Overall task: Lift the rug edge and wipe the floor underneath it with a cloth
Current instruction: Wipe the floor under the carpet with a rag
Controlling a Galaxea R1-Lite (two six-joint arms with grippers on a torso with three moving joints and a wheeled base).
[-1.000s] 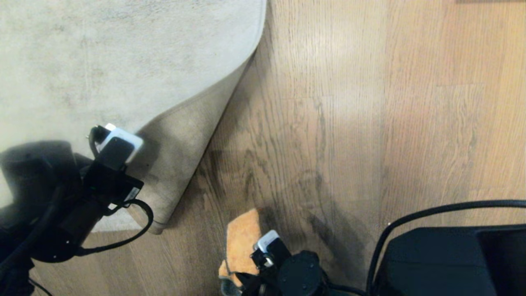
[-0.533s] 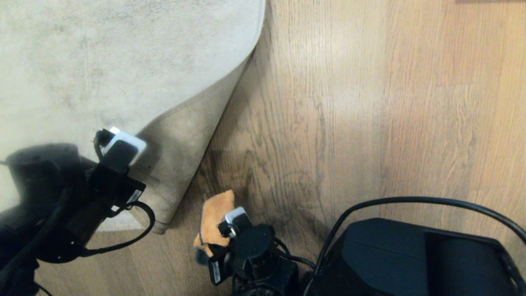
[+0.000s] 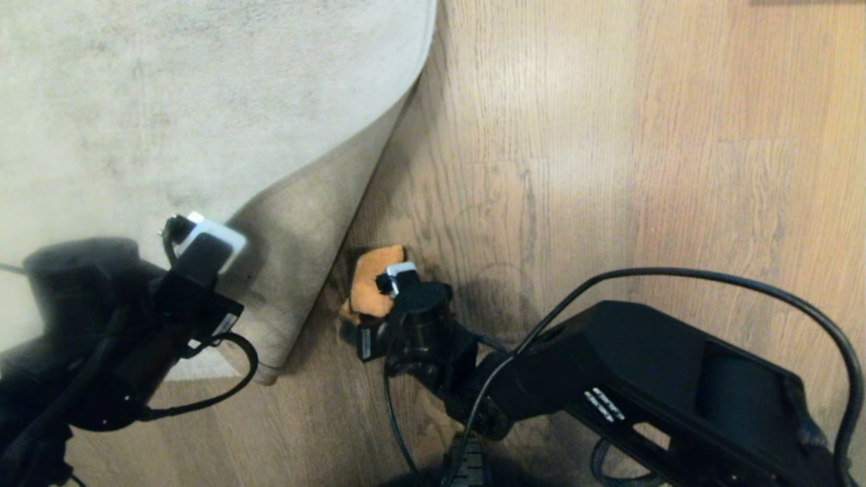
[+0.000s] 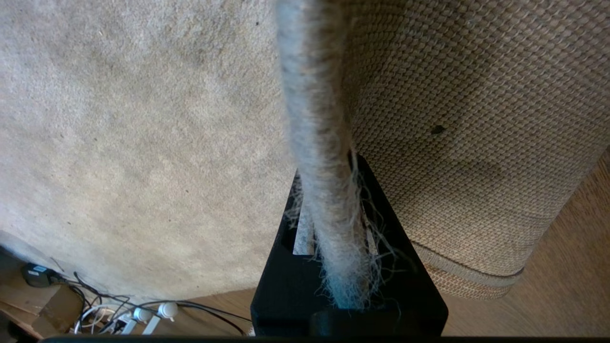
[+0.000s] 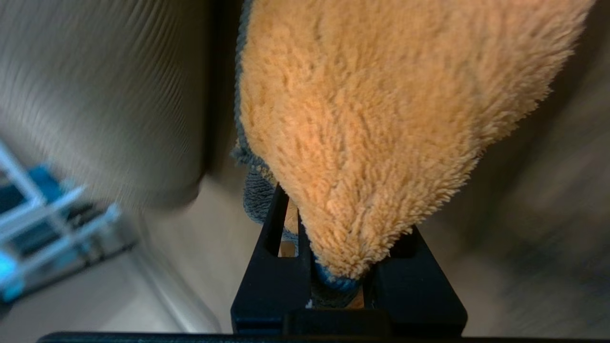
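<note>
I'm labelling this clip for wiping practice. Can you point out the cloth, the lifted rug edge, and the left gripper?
cloth [image 3: 369, 281]: head view, on its orange pile.
rug edge [image 3: 304, 237]: head view, on the folded-up tan backing.
left gripper [image 4: 329, 267]: left wrist view, between the fingertips clamping the rug's border.

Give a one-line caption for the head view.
Left gripper holds up grey-beige rug edge; right gripper presses orange cloth to wood floor.

Cloth [image 3: 369, 287] right of lifted rug edge [image 3: 298, 270]

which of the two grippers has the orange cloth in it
The right gripper, beside the folded-back rug; its jaws pinch the orange cloth. The left gripper clamps the rug edge instead.
</note>
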